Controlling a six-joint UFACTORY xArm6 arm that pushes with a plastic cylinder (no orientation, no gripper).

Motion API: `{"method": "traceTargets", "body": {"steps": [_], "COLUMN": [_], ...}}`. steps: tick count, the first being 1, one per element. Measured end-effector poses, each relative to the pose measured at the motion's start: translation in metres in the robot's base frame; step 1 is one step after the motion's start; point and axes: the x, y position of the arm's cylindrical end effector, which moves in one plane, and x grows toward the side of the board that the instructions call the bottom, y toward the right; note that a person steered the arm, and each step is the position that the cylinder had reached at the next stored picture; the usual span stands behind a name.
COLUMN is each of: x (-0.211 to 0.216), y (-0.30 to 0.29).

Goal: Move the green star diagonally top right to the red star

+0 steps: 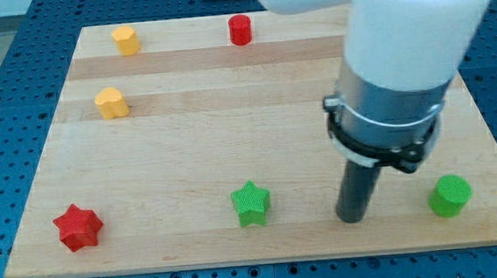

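The green star point(251, 203) lies near the view's bottom edge of the wooden board, about the middle. The red star point(78, 226) lies at the bottom left corner of the board. My tip point(352, 218) rests on the board to the right of the green star, about a block's width or more away, not touching it. The rod hangs from the white and grey arm body point(393, 67) that fills the upper right of the view.
A green cylinder point(450, 196) stands right of my tip near the bottom right. A red cylinder point(240, 29) and a yellow block point(125, 40) sit at the top. Another yellow block point(112, 103) lies at the left. The wooden board point(188, 152) rests on a blue perforated table.
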Motion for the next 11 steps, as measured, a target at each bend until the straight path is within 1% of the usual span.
{"method": "traceTargets", "body": {"steps": [1,4,5,6,7,8,11], "x": [0.0,0.005,0.005,-0.007,-0.024,-0.032,-0.036], "y": [-0.046,-0.053,-0.067,-0.105,-0.111,-0.134,-0.223]}}
